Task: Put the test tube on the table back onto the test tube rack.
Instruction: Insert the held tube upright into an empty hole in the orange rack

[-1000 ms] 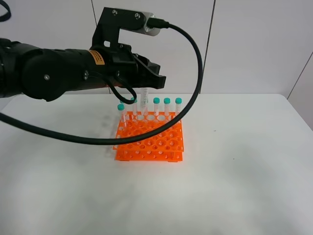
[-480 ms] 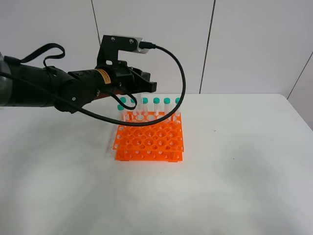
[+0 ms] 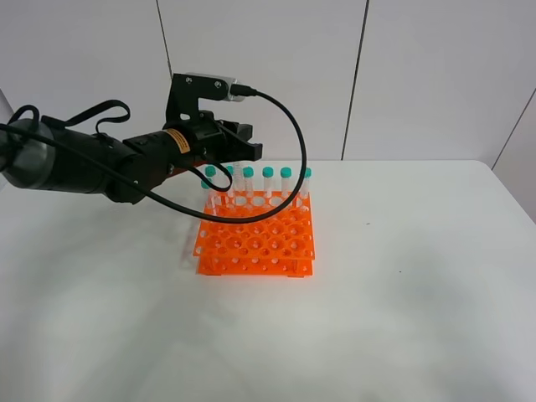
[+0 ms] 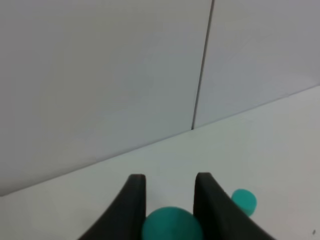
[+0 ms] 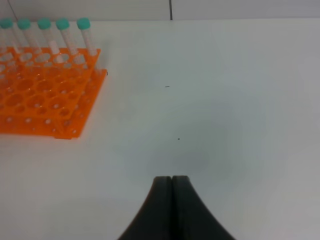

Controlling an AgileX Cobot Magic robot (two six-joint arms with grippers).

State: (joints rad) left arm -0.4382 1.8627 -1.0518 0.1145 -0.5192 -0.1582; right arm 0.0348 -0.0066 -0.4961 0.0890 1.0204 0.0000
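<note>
The orange test tube rack (image 3: 255, 243) stands on the white table (image 3: 402, 318). Several teal-capped tubes stand upright in its back row. One test tube (image 3: 248, 177) hangs from my left gripper (image 3: 249, 151), held by its cap. In the left wrist view the fingers (image 4: 134, 200) are apart, with this tube's teal cap (image 4: 172, 226) low between them and a second cap (image 4: 243, 200) beside them. The rack also shows in the right wrist view (image 5: 45, 100). My right gripper (image 5: 171, 181) is shut and empty above bare table, off to the right of the rack.
A white panelled wall (image 3: 419, 75) rises behind the table's back edge. The left arm's black cable (image 3: 289, 167) loops over the back row of tubes. No tube lies on the table in these views.
My left gripper has brought a hanging tube down toward the rack's back row. The arm has also moved slightly to the left and away from the camera.
</note>
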